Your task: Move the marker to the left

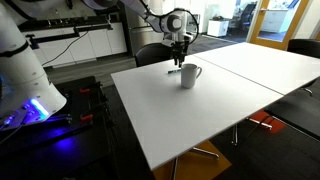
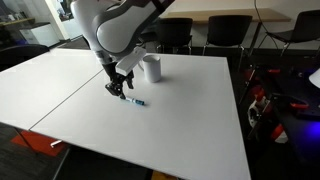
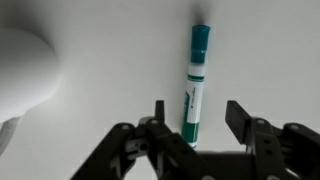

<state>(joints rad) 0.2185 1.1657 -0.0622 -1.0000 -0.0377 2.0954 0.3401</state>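
1. In both exterior views the light is even, and the white table is the brightest surface, with no harsh glare.
2. Daylight comes through windows at the back.
3. A blue-violet glow tints the dark stand under the robot.
4. Both exterior views are coarse, so small details are soft.
5. The wrist view is dimmer and greyer. The mug is a blurred blob at its edge, the marker is fairly sharp, and the gripper is nearly a silhouette.

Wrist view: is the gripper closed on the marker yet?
No: the marker lies flat on the table, and the gripper has its jaws apart on either side of its lower end, not touching it.
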